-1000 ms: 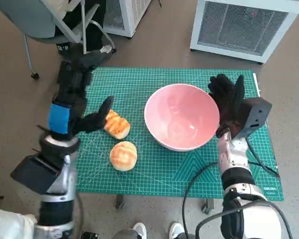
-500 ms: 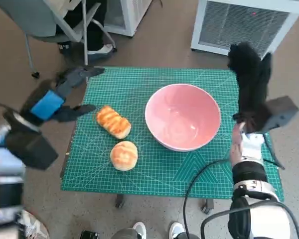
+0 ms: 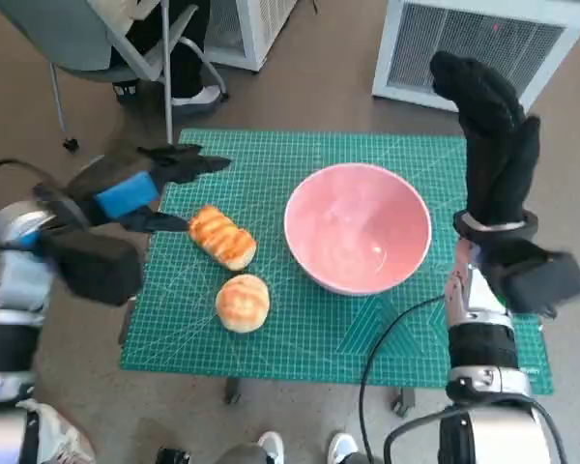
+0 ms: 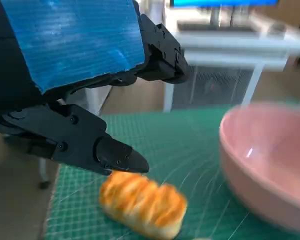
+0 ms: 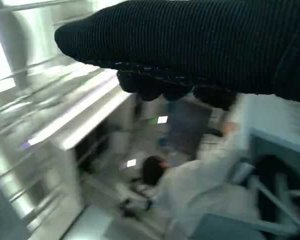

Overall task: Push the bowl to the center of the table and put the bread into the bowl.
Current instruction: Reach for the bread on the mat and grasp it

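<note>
Green cutting mat (image 3: 300, 329) covered the tabletop in the head view, with a chair (image 3: 87, 39) and white units beyond it. On the mat a pink bowl (image 3: 358, 237) sat slightly right of the middle; a long bread (image 3: 220, 237) and a round bun (image 3: 242, 302) lay to its left. The left robot hand (image 3: 140, 188) hovered spread just beside the long bread, holding nothing. The right robot hand (image 3: 488, 135) was raised to the right of the bowl, fingers together, empty.

From the left wrist, the bread (image 4: 142, 204) showed a glossy, striped golden crust below the fingers (image 4: 75, 142); it looked soft and light, best taken gently across its middle. The bowl (image 4: 270, 165) looked smooth and rigid, likely to slide if pushed at its wall.

From the right wrist, the glove (image 5: 190, 45) and a blurred room with furniture and a person (image 5: 190, 185) showed.
</note>
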`<action>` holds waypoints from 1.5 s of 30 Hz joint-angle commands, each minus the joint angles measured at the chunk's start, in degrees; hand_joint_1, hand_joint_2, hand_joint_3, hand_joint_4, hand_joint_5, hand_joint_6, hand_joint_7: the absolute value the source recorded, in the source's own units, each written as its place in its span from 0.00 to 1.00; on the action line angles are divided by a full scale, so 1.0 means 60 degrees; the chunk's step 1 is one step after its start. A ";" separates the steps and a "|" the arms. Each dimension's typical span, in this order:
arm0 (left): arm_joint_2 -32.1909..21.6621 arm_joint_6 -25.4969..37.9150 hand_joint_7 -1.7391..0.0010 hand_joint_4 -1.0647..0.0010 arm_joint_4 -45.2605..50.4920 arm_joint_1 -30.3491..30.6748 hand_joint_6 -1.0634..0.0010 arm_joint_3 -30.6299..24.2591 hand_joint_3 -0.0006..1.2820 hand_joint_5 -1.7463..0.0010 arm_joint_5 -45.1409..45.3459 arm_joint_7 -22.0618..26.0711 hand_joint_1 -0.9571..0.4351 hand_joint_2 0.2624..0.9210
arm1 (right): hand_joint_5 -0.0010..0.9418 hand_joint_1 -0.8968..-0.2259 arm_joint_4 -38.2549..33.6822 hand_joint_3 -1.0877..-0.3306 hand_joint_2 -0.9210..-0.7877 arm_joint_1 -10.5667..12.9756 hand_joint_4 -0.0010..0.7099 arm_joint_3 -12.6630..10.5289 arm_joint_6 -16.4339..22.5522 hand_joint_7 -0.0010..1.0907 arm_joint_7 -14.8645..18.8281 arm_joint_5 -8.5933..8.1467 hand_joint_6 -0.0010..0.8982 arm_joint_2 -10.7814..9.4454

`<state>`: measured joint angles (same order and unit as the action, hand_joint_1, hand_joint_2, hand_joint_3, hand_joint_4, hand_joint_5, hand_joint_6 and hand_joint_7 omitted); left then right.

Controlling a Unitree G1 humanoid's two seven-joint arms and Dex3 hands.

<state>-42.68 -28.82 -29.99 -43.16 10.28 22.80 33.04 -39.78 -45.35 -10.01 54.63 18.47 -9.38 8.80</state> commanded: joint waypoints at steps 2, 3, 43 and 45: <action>0.0200 -0.0502 0.99 0.66 -0.1126 -0.0661 0.55 0.0765 0.00 1.00 0.0735 -0.0140 0.61 0.76 | 0.03 0.58 0.0864 0.53 0.00 0.0620 0.55 0.0252 0.0069 0.64 0.0260 -0.0211 0.07 0.0065; 0.0229 -0.0579 1.00 0.66 -0.1298 -0.0744 0.56 0.0854 0.00 1.00 0.0812 -0.0175 0.61 0.75 | 0.03 0.58 0.0953 0.53 0.00 0.0665 0.55 0.0274 0.0057 0.64 0.0267 -0.0218 0.07 0.0067; 0.2388 0.0200 0.95 0.47 -0.6272 -0.2152 0.33 0.3417 0.02 0.97 0.2992 -0.2155 0.65 0.95 | 0.02 0.58 0.2542 0.53 0.00 0.1672 0.54 0.0533 -0.0751 0.68 -0.0551 0.0250 0.02 -0.0033; 0.2389 0.0172 0.93 0.39 -0.6314 -0.2116 0.28 0.3492 0.03 0.96 0.3052 -0.2341 0.66 0.97 | 0.02 0.58 0.2578 0.53 0.00 0.1697 0.54 0.0544 -0.0762 0.68 -0.0577 0.0249 0.01 -0.0035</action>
<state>-28.81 -27.64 -66.75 -57.08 29.98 40.06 19.61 -24.62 -36.80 -6.89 50.84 15.58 -8.62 8.77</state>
